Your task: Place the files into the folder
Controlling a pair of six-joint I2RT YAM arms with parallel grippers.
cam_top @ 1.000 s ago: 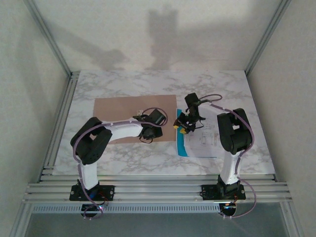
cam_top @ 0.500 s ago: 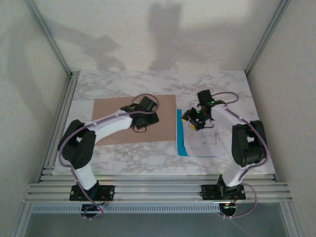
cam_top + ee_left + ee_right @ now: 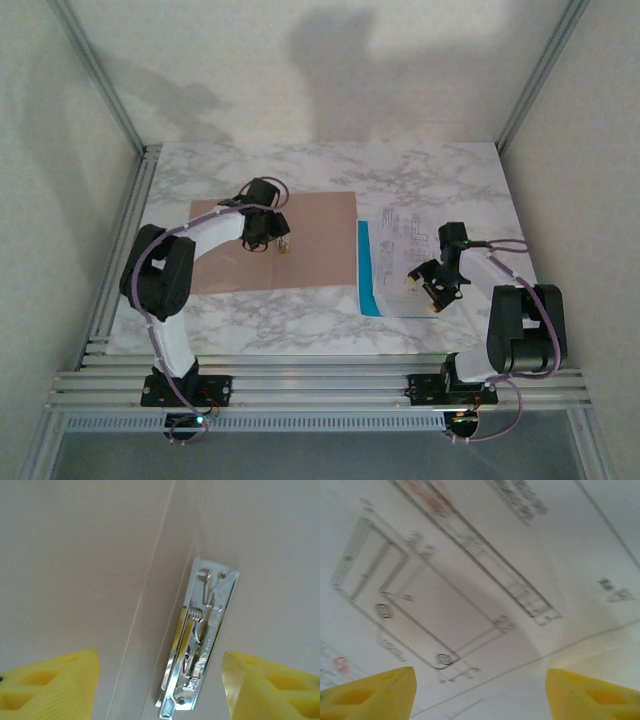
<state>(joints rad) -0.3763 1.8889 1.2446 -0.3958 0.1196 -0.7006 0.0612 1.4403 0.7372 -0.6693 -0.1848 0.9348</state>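
Both claws spread, empty: left claw [image 3: 280,245] over folder [image 3: 325,262], right claw [image 3: 425,293] over files [image 3: 400,232]. Sheets thin, floppy; probably best pinched at edge.

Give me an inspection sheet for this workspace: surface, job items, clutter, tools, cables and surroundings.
Surface: marble table, flat.
Job's things: folder lies flat, metal clip showing; files beside it on the table, not inside.
Clutter: nothing seen.
Tools: left tool open above the clip; right tool open above the files; neither holds anything.
Cables: cables loop along both arms.
Surroundings: white walls, aluminium rails at the near edge.
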